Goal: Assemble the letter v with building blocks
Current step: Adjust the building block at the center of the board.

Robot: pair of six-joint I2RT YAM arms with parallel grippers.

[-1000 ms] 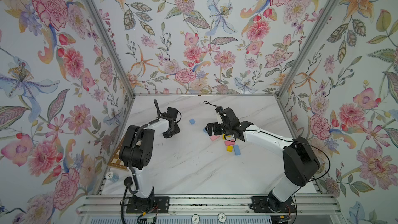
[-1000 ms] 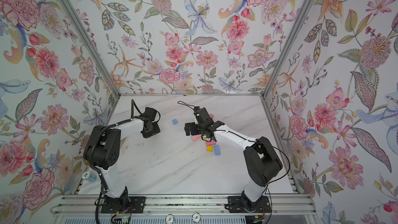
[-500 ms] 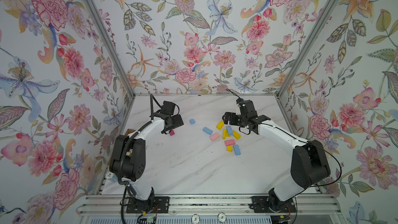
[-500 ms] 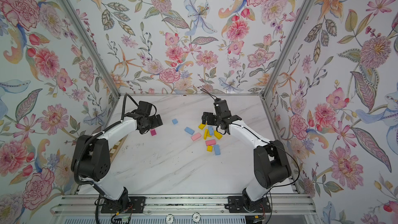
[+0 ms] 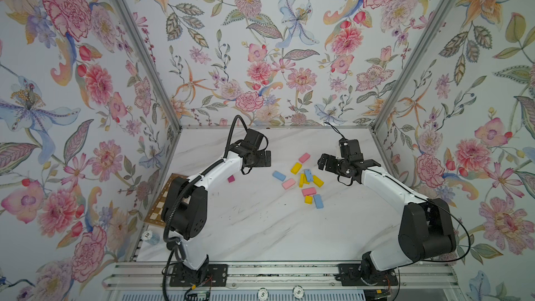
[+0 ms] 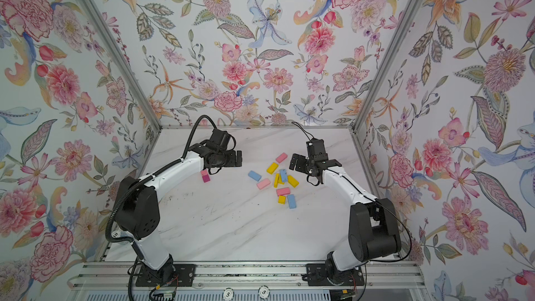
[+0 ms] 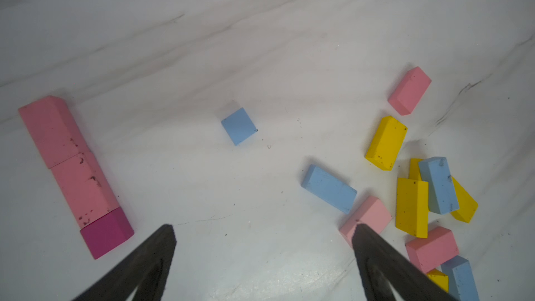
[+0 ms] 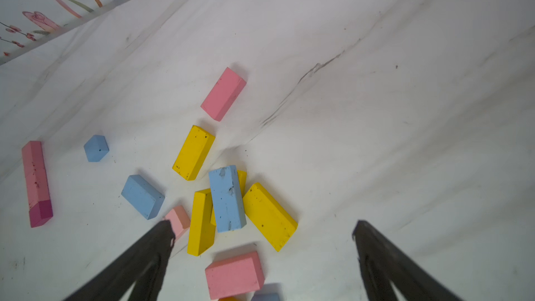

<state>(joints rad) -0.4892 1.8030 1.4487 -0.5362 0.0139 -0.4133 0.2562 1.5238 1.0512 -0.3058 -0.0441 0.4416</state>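
Hovering above the marble table [image 5: 260,227], the left gripper [image 7: 264,227] stands with its jaws spread wide and nothing between them. The right gripper [image 8: 263,222] is just as wide and just as empty.

Only one short run of the letter looks laid. Two pink blocks [image 7: 49,131] and a magenta block [image 7: 105,231] lie end to end, touching, in a straight line just outside one finger of the left gripper, with the magenta end nearest it. That line could serve as part of one stroke of the v. The second stroke is not begun.

A small blue square [image 7: 238,125] lies alone ahead of the left gripper's open jaws, apart from everything else. The remaining building blocks [image 8: 227,198], yellow, blue and pink oblongs, lie in a loose heap just ahead of the right gripper and partly beneath it. One blue brick rests across the yellow ones.

By this reckoning the task is at an early stage. Most bricks are unplaced, the first stroke probably needs lengthening, and the magenta end has no partner stroke meeting it.
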